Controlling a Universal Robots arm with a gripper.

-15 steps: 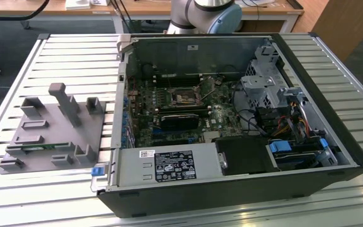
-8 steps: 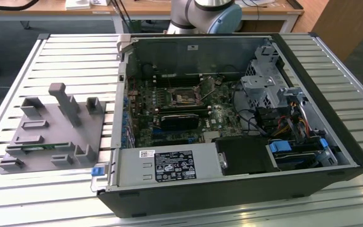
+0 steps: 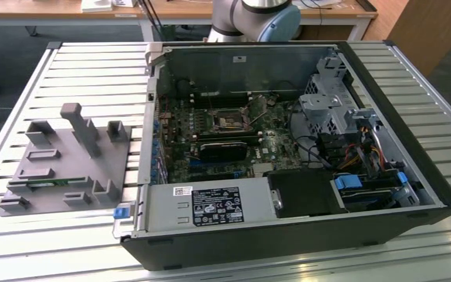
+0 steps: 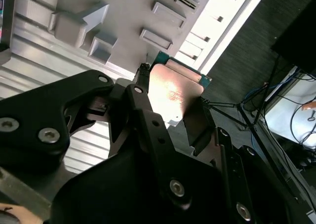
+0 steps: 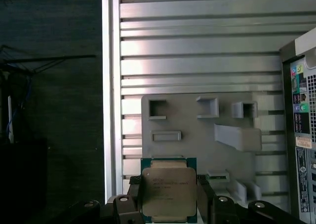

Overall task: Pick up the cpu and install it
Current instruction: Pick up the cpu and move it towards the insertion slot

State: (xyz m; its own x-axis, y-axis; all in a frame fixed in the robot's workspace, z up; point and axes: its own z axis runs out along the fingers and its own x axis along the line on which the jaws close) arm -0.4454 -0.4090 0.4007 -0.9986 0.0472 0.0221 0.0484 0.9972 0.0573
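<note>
A: How much of the cpu (image 5: 168,192) can you see?
B: In the first wrist view one edge is cut by the picture's edge, and the tool's (image 5: 169,199) fingers (image 5: 204,197) cover both sides. In the second wrist view a finger hides part of it.
A: And the arm (image 3: 253,17)?
B: Cut off by the exterior view's upper edge. The socket (image 3: 232,121) is too small to tell what lies in it.

On the silver slatted metal table (image 3: 92,70), the open black computer case (image 3: 288,247) lies at the exterior view's right, with the grey plastic fixture tray (image 3: 61,158) just beside it (at the left). The thin square silver-topped cpu (image 5: 168,192) is held in the black gripper (image 5: 169,197), above the tray.
</note>
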